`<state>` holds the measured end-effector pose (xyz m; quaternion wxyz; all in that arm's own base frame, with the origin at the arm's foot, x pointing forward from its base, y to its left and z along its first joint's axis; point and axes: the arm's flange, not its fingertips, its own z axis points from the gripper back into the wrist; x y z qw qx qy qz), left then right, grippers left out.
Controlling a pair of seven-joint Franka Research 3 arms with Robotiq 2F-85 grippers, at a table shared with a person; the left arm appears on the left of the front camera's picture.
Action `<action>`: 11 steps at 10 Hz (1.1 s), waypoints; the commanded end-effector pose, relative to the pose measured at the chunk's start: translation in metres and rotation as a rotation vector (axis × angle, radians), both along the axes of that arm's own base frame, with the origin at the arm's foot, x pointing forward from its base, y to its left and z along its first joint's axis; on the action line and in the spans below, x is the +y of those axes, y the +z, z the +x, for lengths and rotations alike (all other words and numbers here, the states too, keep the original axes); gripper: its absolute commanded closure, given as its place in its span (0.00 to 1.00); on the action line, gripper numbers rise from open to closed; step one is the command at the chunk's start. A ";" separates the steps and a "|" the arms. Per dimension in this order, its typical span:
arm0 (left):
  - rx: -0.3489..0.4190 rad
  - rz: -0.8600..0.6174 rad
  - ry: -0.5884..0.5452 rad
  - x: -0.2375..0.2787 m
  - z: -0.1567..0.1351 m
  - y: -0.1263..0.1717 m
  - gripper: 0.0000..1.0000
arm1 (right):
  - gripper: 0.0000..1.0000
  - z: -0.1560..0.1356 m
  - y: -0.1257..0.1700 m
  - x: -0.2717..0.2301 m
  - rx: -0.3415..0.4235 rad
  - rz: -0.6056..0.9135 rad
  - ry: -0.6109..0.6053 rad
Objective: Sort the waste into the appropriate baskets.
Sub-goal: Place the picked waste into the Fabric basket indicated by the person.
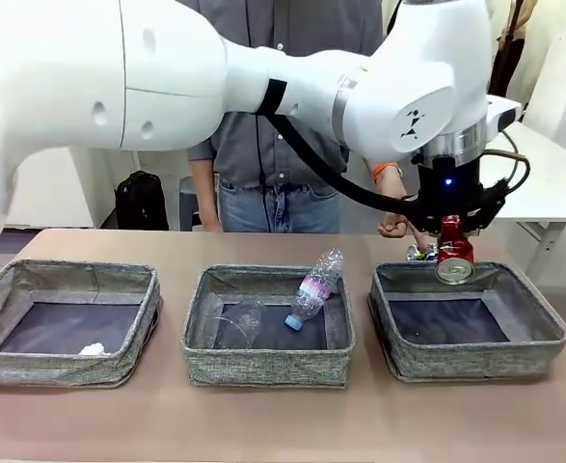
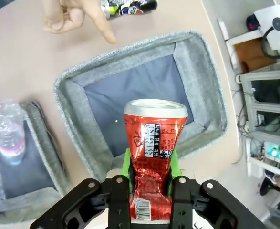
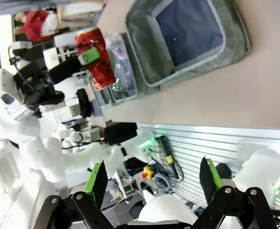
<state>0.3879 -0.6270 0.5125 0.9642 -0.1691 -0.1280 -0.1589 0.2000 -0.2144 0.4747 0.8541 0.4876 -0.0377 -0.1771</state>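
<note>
**Arm:** Over the right basket (image 1: pixel 533 330), my left gripper (image 1: pixel 453 254) is clamped on the red can (image 1: pixel 454 262). Green pads (image 2: pixel 126 164) pinch its dented lower half, open end away from my wrist. The can hangs above the basket, clear of the fabric.

**Op:** Other hand?

**Arm:** Right gripper (image 3: pixel 154 177) is spread wide, nothing between the fingers, off to the side of the table (image 3: pixel 254 86).

**Op:** Rest of the waste?

**Arm:** Dark can (image 2: pixel 130 5) lies on the table past the right basket, just beside the person's hand (image 2: pixel 70 16). Bottle (image 1: pixel 316 285) is cap-down in the middle basket (image 1: pixel 263 364), leaning on its far wall, with the cup (image 1: pixel 239 323) beside it. Paper ball (image 1: pixel 92 349) sits in the left basket (image 1: pixel 51 368).
</note>
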 end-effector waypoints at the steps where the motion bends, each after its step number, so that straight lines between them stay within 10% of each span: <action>1: -0.045 -0.051 0.099 -0.007 0.002 -0.033 0.69 | 0.00 -0.001 0.002 -0.001 0.005 -0.010 0.012; 6: -0.042 -0.075 0.064 -0.018 -0.009 -0.050 0.69 | 0.00 -0.001 0.002 -0.001 0.005 -0.010 0.012; 7: -0.062 -0.089 0.039 -0.017 -0.010 -0.050 0.11 | 0.00 -0.001 0.002 -0.001 0.005 -0.010 0.012; 11: -0.060 -0.118 0.053 -0.015 -0.010 -0.045 0.00 | 0.00 -0.001 0.002 -0.001 0.005 -0.010 0.012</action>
